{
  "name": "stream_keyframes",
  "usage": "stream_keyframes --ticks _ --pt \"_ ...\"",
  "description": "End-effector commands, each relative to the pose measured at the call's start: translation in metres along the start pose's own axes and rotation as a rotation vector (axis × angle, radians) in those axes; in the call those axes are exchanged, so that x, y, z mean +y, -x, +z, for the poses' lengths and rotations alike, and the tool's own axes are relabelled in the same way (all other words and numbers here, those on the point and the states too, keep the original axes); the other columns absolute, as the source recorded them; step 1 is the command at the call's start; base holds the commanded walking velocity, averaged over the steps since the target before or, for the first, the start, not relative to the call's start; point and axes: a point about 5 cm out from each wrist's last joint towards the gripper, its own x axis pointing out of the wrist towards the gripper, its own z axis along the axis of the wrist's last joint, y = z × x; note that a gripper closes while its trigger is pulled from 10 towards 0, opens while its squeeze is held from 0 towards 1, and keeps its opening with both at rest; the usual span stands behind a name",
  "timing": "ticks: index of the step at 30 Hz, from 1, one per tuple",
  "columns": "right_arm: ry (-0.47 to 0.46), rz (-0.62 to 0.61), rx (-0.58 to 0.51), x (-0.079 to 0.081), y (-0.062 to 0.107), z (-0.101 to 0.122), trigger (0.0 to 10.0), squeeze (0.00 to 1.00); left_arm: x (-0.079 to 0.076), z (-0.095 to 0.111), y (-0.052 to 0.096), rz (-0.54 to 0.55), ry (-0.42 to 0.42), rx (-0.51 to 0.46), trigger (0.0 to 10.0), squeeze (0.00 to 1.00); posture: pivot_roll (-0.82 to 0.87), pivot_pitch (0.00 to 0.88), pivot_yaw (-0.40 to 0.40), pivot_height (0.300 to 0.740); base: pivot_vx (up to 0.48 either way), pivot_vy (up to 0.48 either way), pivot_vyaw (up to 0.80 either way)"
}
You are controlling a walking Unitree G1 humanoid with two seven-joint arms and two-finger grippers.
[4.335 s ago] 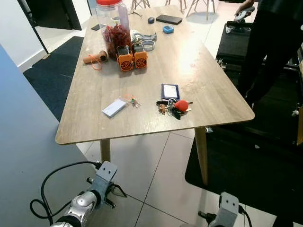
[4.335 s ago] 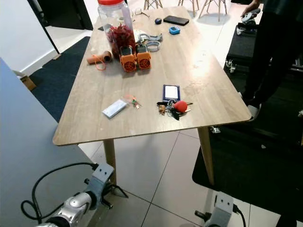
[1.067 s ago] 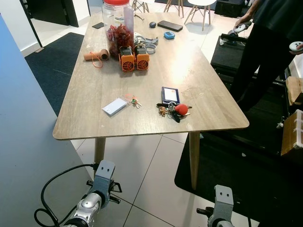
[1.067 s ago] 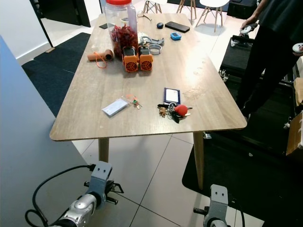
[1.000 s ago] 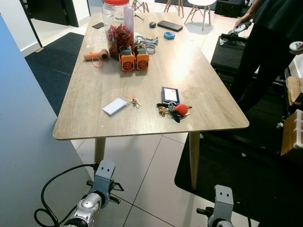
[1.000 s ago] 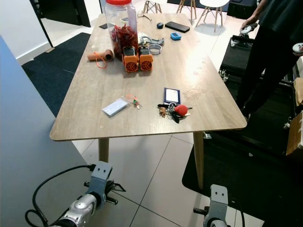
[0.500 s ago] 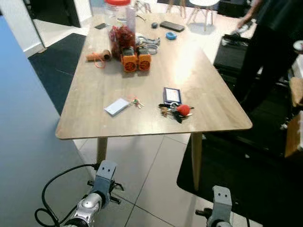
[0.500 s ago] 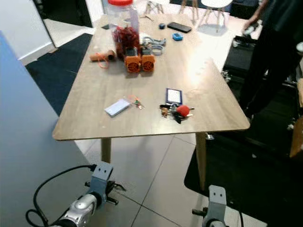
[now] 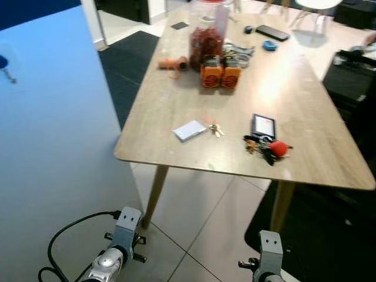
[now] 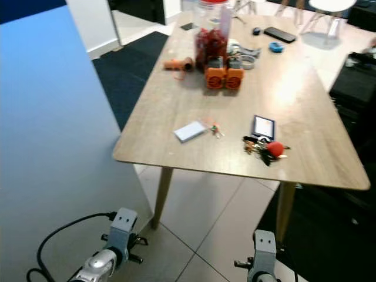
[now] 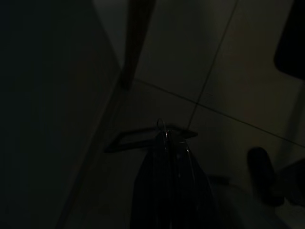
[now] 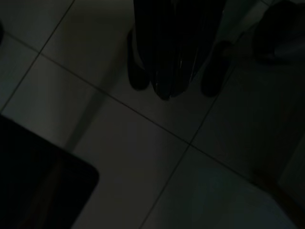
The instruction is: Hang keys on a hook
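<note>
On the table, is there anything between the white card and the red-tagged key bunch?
Yes. In the left eye view a small set of keys lies just beside the white card; past it, bare tabletop runs to the key bunch.

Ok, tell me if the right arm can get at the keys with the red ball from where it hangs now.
Probably not yet. The right gripper hangs low over the floor tiles, while the keys lie up on the table.

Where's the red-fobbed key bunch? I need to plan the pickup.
The key bunch lies on the wooden table near its front edge, a little right of the middle, just in front of the dark card holder.
</note>
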Motion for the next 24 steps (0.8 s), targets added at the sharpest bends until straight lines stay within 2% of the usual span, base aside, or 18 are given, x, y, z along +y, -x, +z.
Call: stream_keyframes --ticks 1,24 --pt "0.004 0.007 0.006 0.0013 0.0005 -0.0021 10.0 0.0 0.0058 -0.0019 0.0026 0.013 0.013 -0.009 10.0 0.0 0.07 0.049 -0.031 0.74 0.0 0.0 0.8" --pt "0.014 0.021 0.01 0.004 -0.0001 -0.0016 10.0 0.0 0.008 -0.0026 0.0035 0.018 0.028 -0.008 10.0 0.0 0.07 0.053 -0.035 0.74 0.0 0.0 0.8"
